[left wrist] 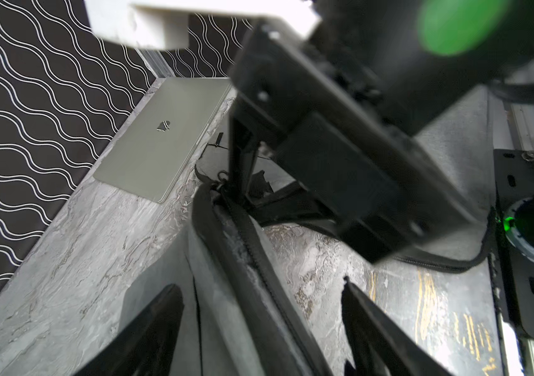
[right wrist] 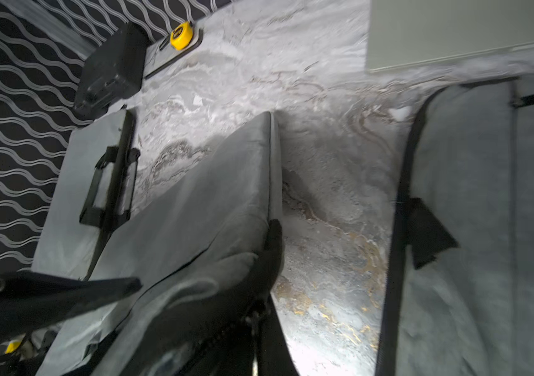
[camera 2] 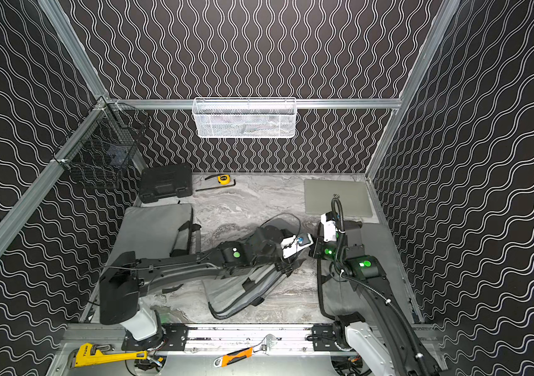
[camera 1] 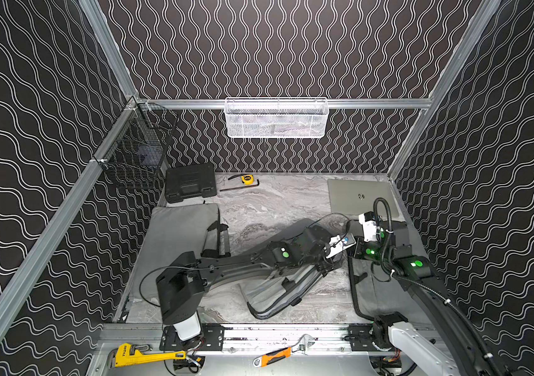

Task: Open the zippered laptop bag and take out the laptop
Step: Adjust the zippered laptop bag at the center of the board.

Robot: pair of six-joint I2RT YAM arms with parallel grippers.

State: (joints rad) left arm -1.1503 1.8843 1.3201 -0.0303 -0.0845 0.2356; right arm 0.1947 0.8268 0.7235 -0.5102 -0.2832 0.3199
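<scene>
**middle laptop bag** (camera 1: 275, 293): grey with black trim, at the centre-front of the marble tabletop (camera 1: 275, 205). one corner is lifted off the surface and the rest slants down to the table. zipper teeth (left wrist: 254, 250) run along the raised edge. from here i cannot tell how far it is unzipped.

**right gripper** (left wrist: 231, 182): jaws pinched together on that raised corner of the bag, at the zipper's end.

**left gripper** (left wrist: 260, 286): jaws wide apart, one finger on either side of the bag's zippered edge.

**laptop** (camera 1: 356, 195): silver, lid shut, logo up. it lies flat at the back right of the table, outside every bag.

**second grey bag** (camera 1: 177, 228): flat along the left side.

**third grey bag** (camera 1: 379, 293): flat at the right, under the right arm.

**back left of the table:** black tool case (camera 1: 190, 184). beside it are a yellow tape measure (camera 1: 247, 178) and a hex key (camera 1: 239, 188).

**rails:**
- white mesh basket (camera 1: 275, 118) on the back rail
- black wire basket (camera 1: 135, 153) on the left rail

**front ledge:**
- yellow pipe wrench (camera 1: 141, 356)
- orange-handled adjustable wrench (camera 1: 275, 355)
</scene>
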